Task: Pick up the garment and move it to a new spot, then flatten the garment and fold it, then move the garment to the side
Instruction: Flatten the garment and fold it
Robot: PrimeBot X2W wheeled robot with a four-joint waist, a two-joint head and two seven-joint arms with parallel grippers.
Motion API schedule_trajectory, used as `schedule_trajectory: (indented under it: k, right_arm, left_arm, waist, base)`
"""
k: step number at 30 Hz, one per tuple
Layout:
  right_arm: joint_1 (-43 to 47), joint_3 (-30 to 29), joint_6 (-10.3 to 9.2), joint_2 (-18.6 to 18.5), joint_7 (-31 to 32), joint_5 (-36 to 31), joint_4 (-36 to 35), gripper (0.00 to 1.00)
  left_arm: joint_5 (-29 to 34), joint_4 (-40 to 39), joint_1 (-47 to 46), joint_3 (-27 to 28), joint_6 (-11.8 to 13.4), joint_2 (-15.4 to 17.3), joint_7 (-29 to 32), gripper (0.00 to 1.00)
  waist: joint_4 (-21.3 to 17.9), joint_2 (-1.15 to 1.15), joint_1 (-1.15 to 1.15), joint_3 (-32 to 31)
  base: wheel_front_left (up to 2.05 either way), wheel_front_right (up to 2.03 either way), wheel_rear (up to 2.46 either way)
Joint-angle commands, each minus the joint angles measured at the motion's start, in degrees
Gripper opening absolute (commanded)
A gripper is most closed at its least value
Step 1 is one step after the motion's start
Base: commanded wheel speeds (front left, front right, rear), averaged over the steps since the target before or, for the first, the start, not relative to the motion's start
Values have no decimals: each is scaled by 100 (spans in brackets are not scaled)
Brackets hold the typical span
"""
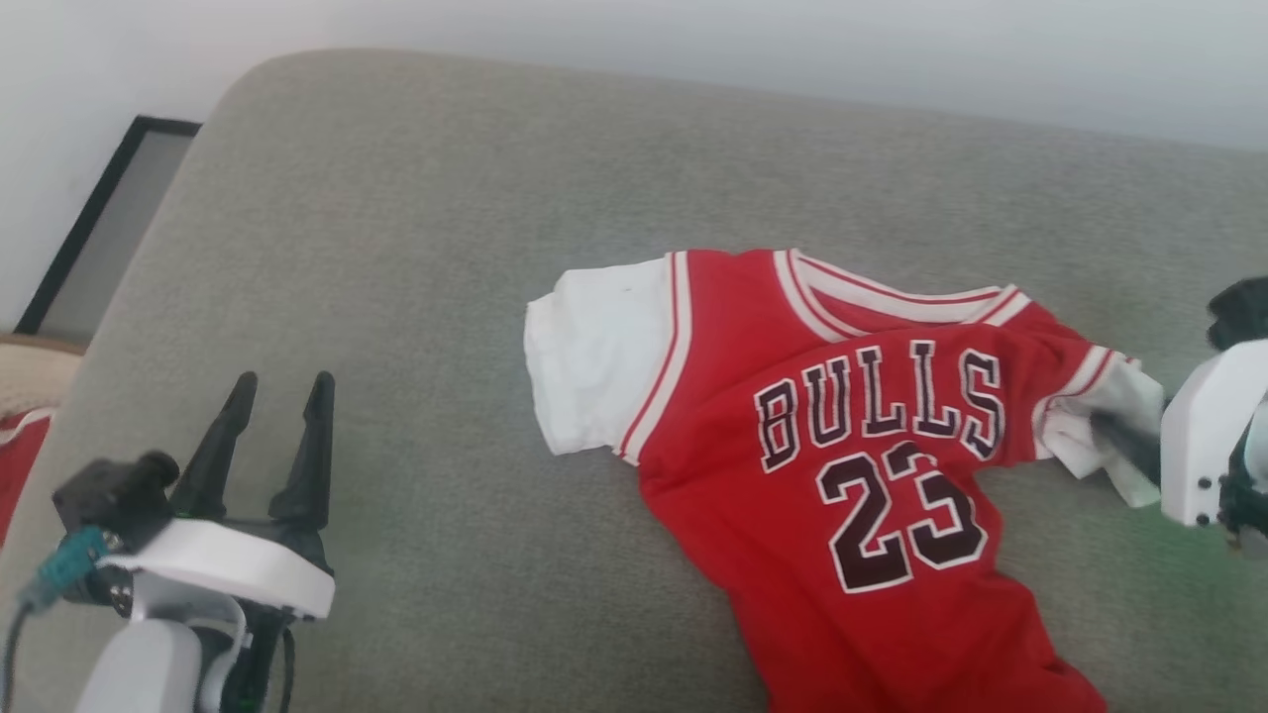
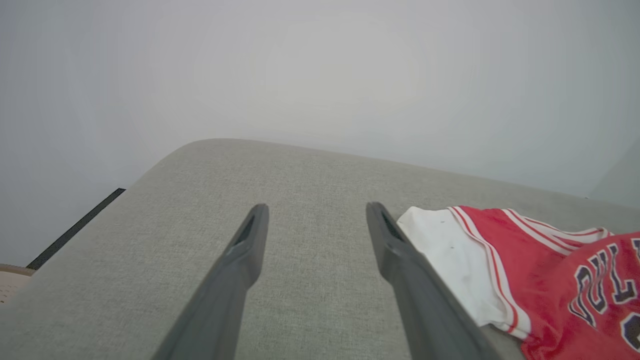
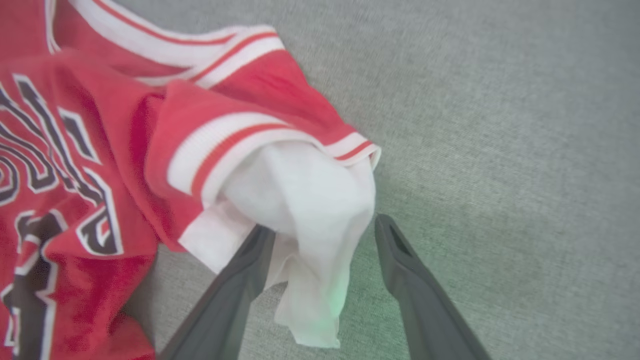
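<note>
Softness rules the handling here: the garment (image 1: pixel 852 465), lying chest-up and rumpled on the grey cushion (image 1: pixel 416 297) toward 4 o'clock in the head view, looks light and limp, so it should sag and bunch wherever unsupported. The right claw (image 3: pixel 325 225), at 3 o'clock, stands wide with the white sleeve (image 3: pixel 300 190) draped between its fingers, not pinched, a thin hold likely to stretch. The left claw (image 1: pixel 277 386) hangs wide and empty at 8 o'clock; a grip nearer the collar (image 1: pixel 892 300) looks surer.
</note>
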Motion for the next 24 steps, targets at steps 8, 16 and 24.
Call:
schedule_trajectory:
  k: [8,16,24]
  right_arm:
    - [149,-415,-6,347,-660,-139,-656,100]
    - [330,-799,-5,942,-1458,-616,-1306,100]
    - [566,-1210,-5,1638,-2298,-1125,-1710,100]
  left_arm:
    - [-632,-297,-447,-210,-8,527,1109,100]
    - [-1011,-434,-923,-283,35,918,2221,100]
    - [-1303,-279,-1543,-410,207,1195,3482,100]
  waist:
    - [-499,0,0,-186]
    - [-1033,0,0,-230]
    - [-1636,0,0,-86]
  base:
    - [0,0,0]
    - [0,0,0]
    - [0,0,0]
